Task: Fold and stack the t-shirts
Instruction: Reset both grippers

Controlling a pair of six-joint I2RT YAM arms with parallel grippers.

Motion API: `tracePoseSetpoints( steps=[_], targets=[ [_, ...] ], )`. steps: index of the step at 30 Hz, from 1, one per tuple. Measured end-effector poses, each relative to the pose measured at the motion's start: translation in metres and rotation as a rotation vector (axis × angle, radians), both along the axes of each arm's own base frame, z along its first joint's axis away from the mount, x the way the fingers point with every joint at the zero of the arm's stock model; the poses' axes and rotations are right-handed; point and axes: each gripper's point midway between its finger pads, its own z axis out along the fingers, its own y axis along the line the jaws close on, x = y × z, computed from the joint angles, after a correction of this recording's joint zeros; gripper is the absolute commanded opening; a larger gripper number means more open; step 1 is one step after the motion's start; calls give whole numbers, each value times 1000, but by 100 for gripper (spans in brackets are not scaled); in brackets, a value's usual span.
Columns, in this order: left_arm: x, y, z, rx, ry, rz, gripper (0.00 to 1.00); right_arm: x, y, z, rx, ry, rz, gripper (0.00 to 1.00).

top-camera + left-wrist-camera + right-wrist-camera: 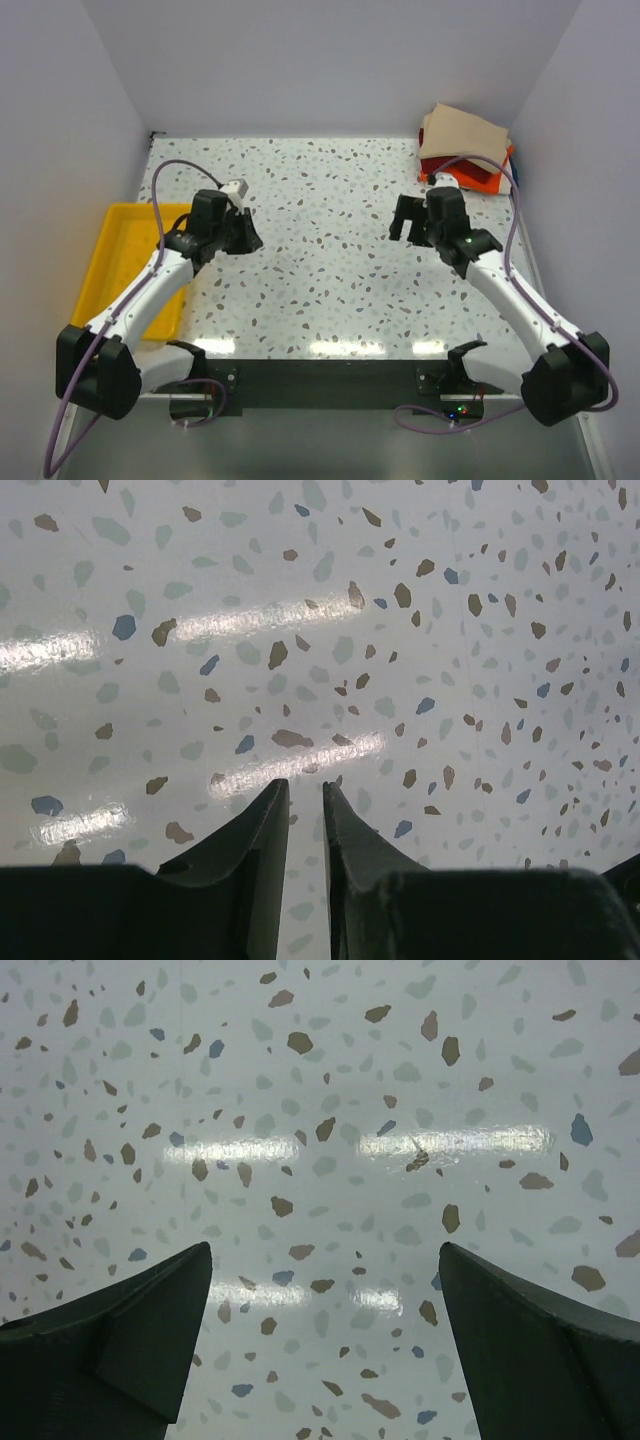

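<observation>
Item one, at the left edge of the table (pixel 330 270): you have a yellow tray (pixel 118 228), and just inward of it the left gripper (pixel 305 788) over the speckled top, its jaws drawn close with only a slim gap and nothing between them. Item two, right of the table's centre: the right gripper (pixel 325 1255), jaws spread wide and empty. Item three, at the table's far right corner: the t-shirts (pixel 462 135) in a soft folded pile, tan shirt (pixel 465 128) on top, dark red shirt (pixel 437 166) beneath, bright orange shirt (pixel 482 181) showing at the near edge.
</observation>
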Motion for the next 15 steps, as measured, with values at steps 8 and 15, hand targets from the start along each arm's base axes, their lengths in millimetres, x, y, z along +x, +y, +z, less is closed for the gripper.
tracePoseSetpoints(
  steps=[8,15],
  targets=[
    [-13,6,2,-3,-29,7,25,-24,-8,44,52,-139,6,99],
    [-16,7,4,-4,-45,11,26,-27,-8,38,51,-124,11,99]
  ],
)
